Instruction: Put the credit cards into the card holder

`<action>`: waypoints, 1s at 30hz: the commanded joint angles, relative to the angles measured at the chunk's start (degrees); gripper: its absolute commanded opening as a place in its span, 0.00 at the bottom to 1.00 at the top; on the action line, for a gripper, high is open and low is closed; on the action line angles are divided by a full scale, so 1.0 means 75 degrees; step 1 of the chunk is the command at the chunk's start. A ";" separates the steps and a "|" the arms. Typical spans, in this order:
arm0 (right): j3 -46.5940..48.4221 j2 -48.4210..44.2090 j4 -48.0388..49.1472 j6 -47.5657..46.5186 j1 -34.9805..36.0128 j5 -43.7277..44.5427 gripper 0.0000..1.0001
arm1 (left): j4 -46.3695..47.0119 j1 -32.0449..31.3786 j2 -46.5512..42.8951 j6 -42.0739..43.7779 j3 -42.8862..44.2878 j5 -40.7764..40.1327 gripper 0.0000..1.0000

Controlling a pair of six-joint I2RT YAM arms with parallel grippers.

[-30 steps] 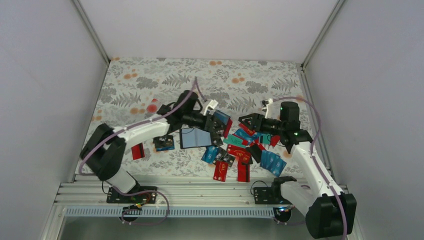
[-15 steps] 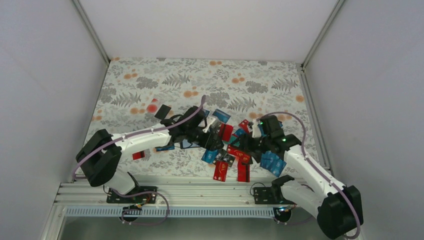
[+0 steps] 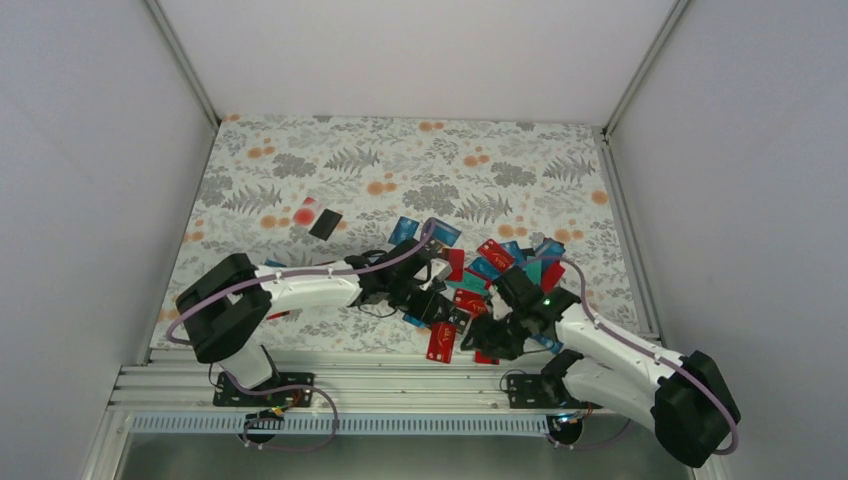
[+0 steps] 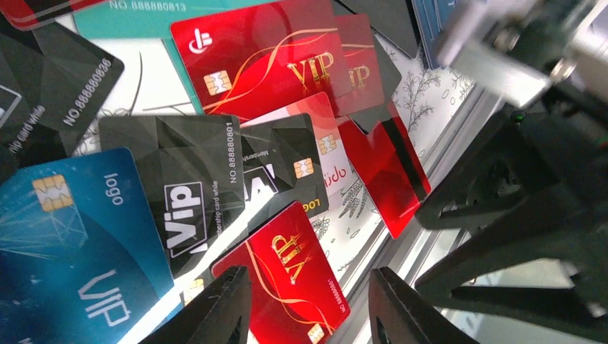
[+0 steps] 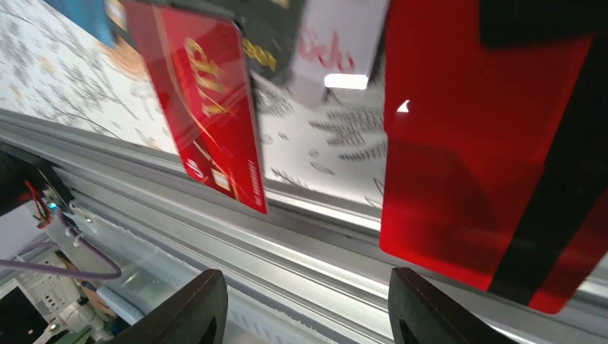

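The cards (image 3: 480, 270) lie heaped at the near middle of the table (image 3: 300, 160), with both arms low over them. The left gripper (image 4: 308, 308) has its fingers apart and clamps nothing — a red VIP card (image 4: 283, 269) lies just below the gap. The right gripper (image 5: 305, 308) is likewise spread and empty, over the rail (image 5: 301, 244) beside a red striped card (image 5: 459, 165). The holder may be hidden under the left arm — I cannot find it.

Both arms low, left fingers (image 4: 215, 312) apart, right fingers (image 5: 190, 312) apart
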 commanded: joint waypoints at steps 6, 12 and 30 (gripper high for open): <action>-0.0880 -0.0307 0.2102 0.2412 0.1180 -0.0237 0.56 | 0.0578 -0.0173 0.0397 -0.0249 -0.0060 -0.0133 0.38; -0.1181 -0.0490 0.2812 0.3378 0.1643 0.0242 0.53 | 0.0581 -0.0180 0.0766 -0.0124 0.0147 0.0022 0.36; -0.1966 0.0276 0.4816 0.4417 0.2250 0.0973 0.47 | 0.0936 -0.0353 0.1218 -0.0272 -0.0386 -0.0013 0.35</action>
